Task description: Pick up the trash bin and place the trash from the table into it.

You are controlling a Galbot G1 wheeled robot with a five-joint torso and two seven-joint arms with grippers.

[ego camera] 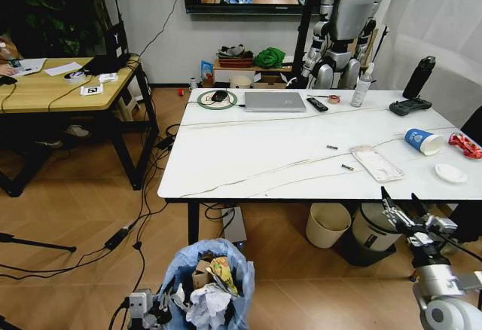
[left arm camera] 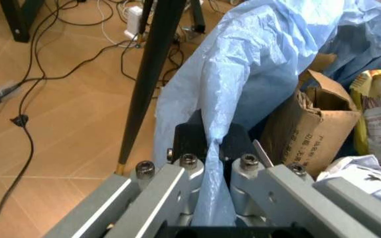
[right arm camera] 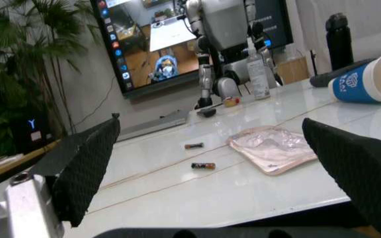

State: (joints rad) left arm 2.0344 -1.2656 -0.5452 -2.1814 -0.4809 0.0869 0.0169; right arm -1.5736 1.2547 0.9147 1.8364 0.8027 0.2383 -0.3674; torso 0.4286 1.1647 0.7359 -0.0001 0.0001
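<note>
Left gripper, bottom left: jaws clamped on bag rim of trash bin | Right gripper, lower right: jaws wide, empty | Risk: thin liner could tear or slip, spilling cardboard; blue paper cup could roll off table.

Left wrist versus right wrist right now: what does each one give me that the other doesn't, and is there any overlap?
Left wrist alone: the left gripper, jaws shut on the blue liner of the trash bin, with a brown cardboard piece and yellow wrapper inside, plus floor cables. Right wrist alone: the right gripper, jaws open, level with the table, facing the clear plastic tray and blue paper cup. The table appears in both, its leg in the left and its top in the right; each only shows its own jaws.
</note>
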